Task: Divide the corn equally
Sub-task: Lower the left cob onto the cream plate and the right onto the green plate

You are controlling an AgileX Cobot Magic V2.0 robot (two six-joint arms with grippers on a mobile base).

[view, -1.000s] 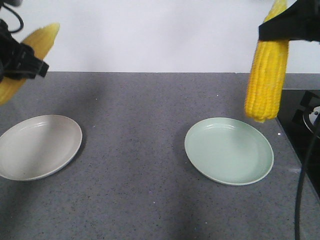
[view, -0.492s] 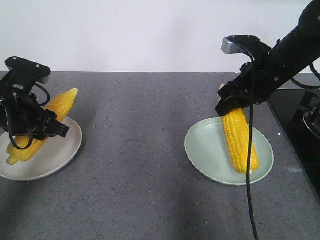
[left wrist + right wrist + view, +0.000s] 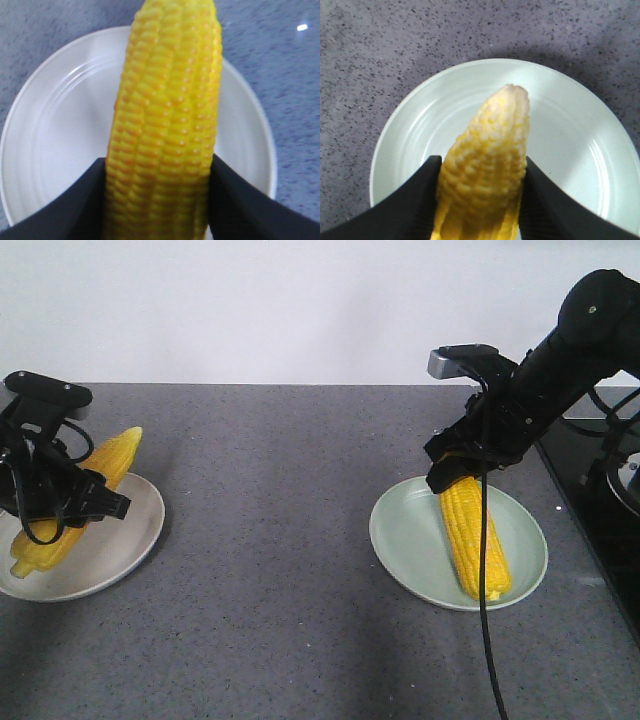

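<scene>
Lighting's soft and even from overhead, so you only get faint, smudgy shadows on the grey counter (image 3: pixel 300 570) in the front view. That view is reasonably sharp but a bit washed out, and the white wall (image 3: pixel 300 300) is nearly blown out. Your left wrist view is the worst: the corn (image 3: pixel 165 130) fills the frame, soft and oversaturated, and the white plate (image 3: pixel 55 125) glares. The right wrist view is crisper, with light streaks on the green plate (image 3: pixel 590 145).

Left gripper (image 3: pixel 62 508) and right gripper (image 3: pixel 462 462) both angle downward, each with black jaws clamped on a corn cob.
</scene>
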